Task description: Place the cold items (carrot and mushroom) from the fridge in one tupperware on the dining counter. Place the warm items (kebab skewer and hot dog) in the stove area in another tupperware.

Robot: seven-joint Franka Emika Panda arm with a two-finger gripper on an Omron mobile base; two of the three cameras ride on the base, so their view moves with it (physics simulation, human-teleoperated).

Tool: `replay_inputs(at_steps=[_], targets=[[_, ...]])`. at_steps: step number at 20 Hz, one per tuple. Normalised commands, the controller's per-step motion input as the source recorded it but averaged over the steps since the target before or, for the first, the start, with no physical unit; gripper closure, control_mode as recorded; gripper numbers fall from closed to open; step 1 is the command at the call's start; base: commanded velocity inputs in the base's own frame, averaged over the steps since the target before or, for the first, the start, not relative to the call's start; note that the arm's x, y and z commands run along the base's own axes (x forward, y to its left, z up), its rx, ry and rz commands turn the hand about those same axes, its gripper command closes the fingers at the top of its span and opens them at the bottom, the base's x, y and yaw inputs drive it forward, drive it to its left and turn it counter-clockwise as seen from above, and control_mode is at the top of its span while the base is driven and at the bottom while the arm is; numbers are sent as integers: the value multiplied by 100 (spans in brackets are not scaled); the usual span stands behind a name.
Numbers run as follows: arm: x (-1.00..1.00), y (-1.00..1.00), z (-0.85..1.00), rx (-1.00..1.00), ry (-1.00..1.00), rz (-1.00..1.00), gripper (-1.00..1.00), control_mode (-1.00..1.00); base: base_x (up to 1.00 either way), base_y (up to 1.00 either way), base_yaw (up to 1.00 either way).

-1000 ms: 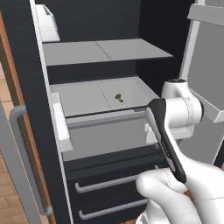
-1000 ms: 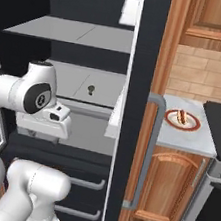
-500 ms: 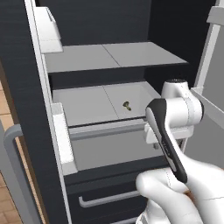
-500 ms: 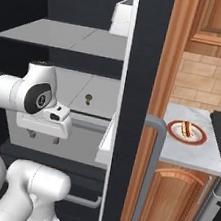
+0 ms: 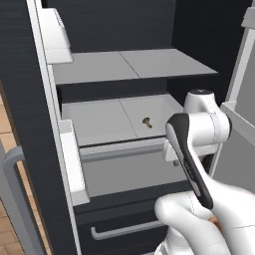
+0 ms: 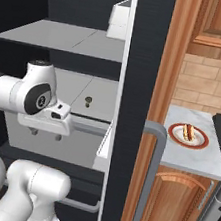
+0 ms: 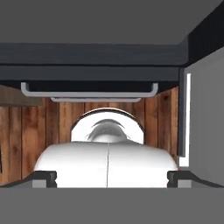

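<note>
Bare shelf (image 5: 99,122) around mushroom (image 5: 147,121), upper shelf (image 5: 134,64) overhead

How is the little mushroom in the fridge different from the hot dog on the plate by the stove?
The mushroom is dark olive-brown, stem included; the hot dog is a reddish sausage in a pale bun. The mushroom looks smaller. It sits bare on a grey fridge shelf, while the hot dog lies on a red-rimmed plate on the counter. Both are untouched, with the gripper clear of them.
</note>
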Motion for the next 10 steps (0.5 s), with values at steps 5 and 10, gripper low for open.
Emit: replay_inputs(at_steps=[5, 10], targets=[[59, 5, 14, -1, -26, 14, -100, -100, 0, 0, 0], [98, 0, 69, 3, -32, 3, -100, -100, 0, 0, 0]])
